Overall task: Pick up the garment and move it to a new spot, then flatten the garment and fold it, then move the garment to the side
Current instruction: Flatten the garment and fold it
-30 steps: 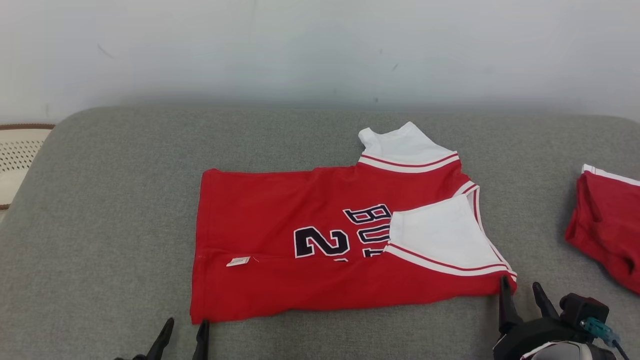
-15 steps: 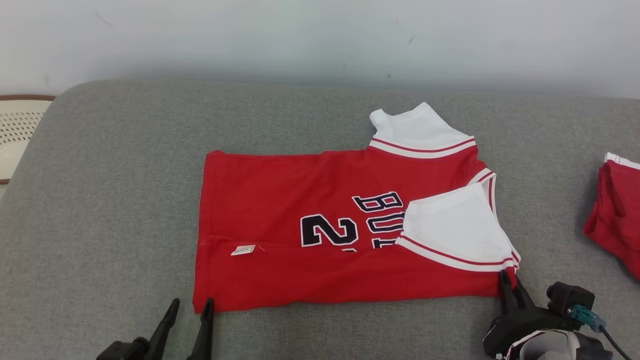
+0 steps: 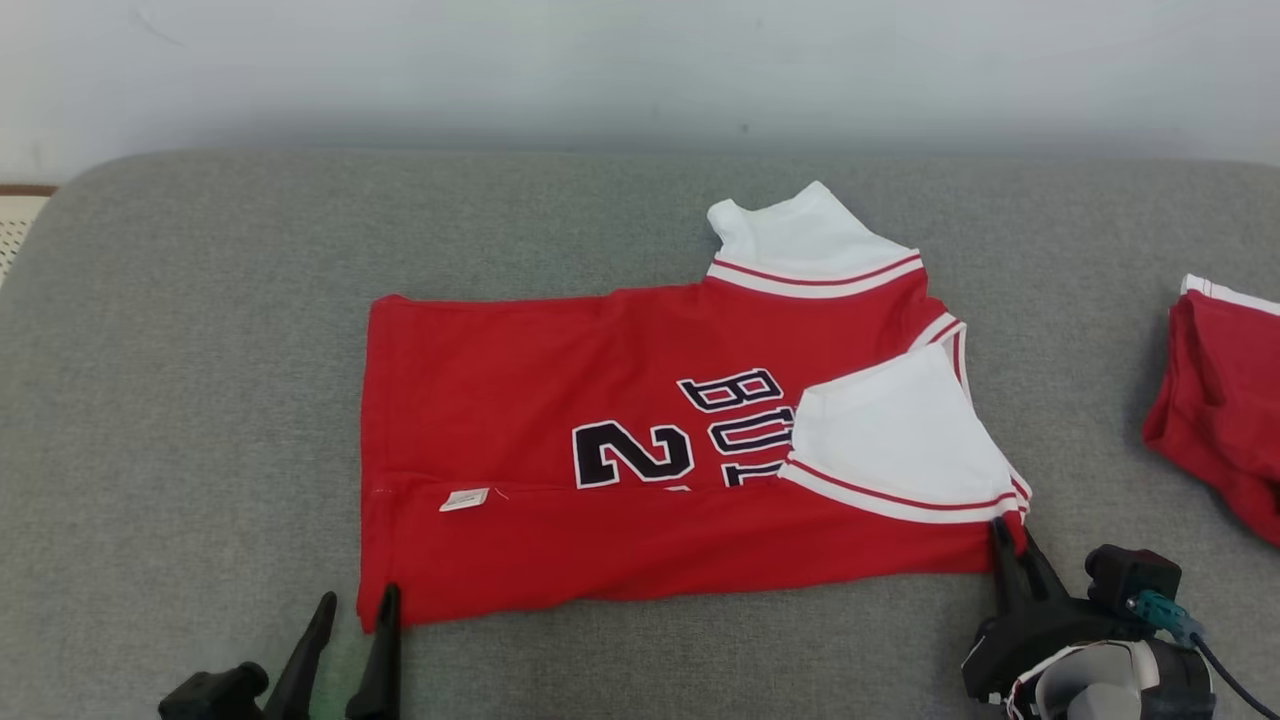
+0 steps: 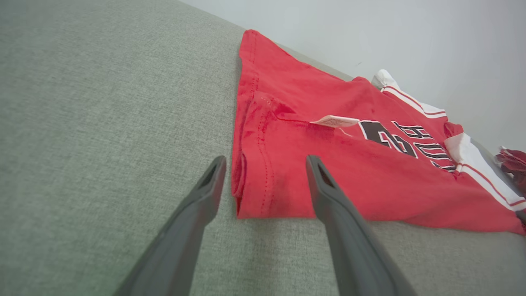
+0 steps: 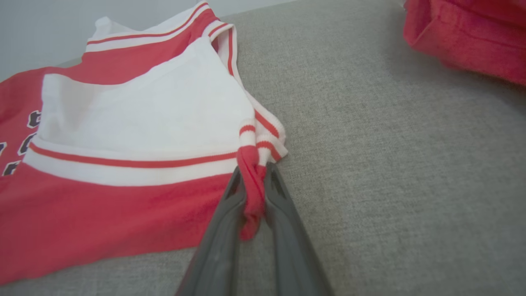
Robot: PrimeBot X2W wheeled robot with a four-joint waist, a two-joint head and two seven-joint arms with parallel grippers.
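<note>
One red jersey (image 3: 520, 400), lying lengthwise left-right, hem (image 3: 372, 450) at left

Black "BU" and "2" on the red garment (image 3: 500, 400)

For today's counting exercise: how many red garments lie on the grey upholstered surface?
2. A red jersey with white sleeves lies at the centre; a bunched red cloth garment sits at the far right, cut off by the frame, so more could be hidden there.
</note>
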